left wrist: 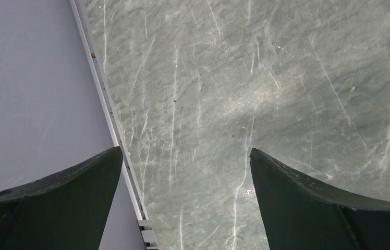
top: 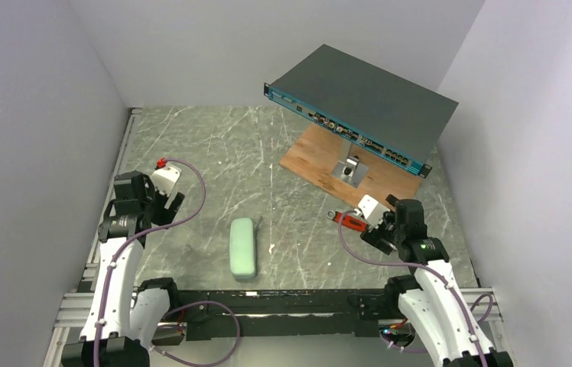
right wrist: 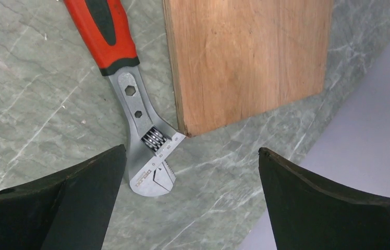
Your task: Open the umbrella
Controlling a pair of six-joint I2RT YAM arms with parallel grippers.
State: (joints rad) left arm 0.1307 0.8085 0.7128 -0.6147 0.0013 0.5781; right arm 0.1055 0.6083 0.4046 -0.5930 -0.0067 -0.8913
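No umbrella shows in any view. A mint-green oblong case [top: 243, 246] lies shut on the marble table [top: 214, 153], near the front edge and between the two arms. My left gripper [top: 170, 205] hangs left of the case, close to the left wall. In the left wrist view the gripper [left wrist: 185, 150] is open, with only bare marble between its fingers. My right gripper [top: 375, 235] is right of the case. In the right wrist view it [right wrist: 192, 149] is open and empty above the marble.
An adjustable wrench with a red handle [right wrist: 130, 88] lies beside a wooden board [right wrist: 245, 57], its head under the right gripper. A dark rack unit [top: 359, 99] stands tilted on a stand on that board [top: 313, 157]. Walls close in on both sides.
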